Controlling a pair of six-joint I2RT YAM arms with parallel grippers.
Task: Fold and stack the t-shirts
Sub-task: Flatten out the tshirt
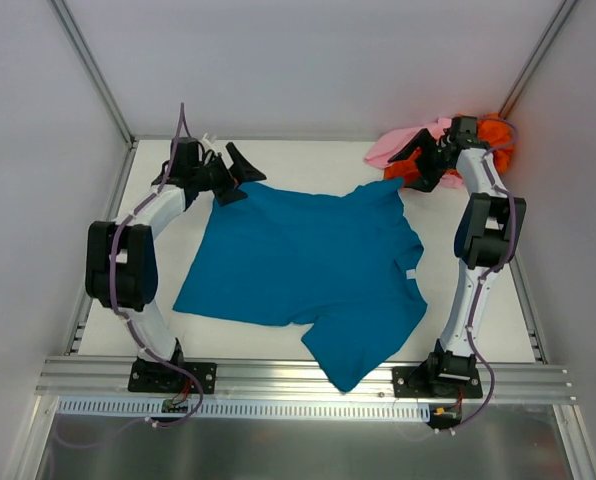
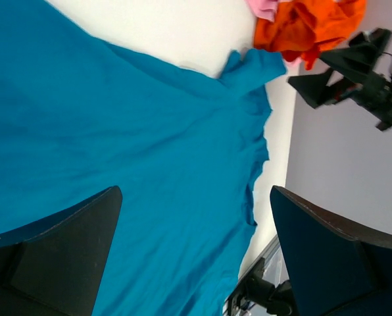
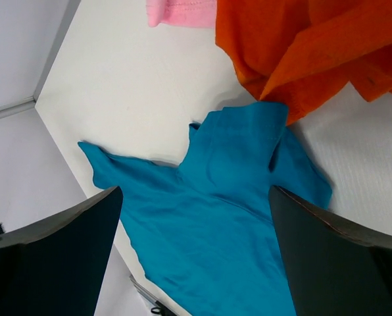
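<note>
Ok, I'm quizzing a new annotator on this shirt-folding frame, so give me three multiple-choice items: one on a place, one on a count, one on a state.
1. Where does the orange shirt lie?
A. far right corner of the table
B. near left corner
C. the middle

2. How many shirts are in view?
A. two
B. three
C. four

3. How is the teal shirt?
A. folded square
B. spread open, unfolded
C. hanging from a claw

Key:
1 A, it is bunched beside the pink shirt at the far right.
2 B, there are teal, orange and pink.
3 B, it lies spread out, sleeves showing.
</note>
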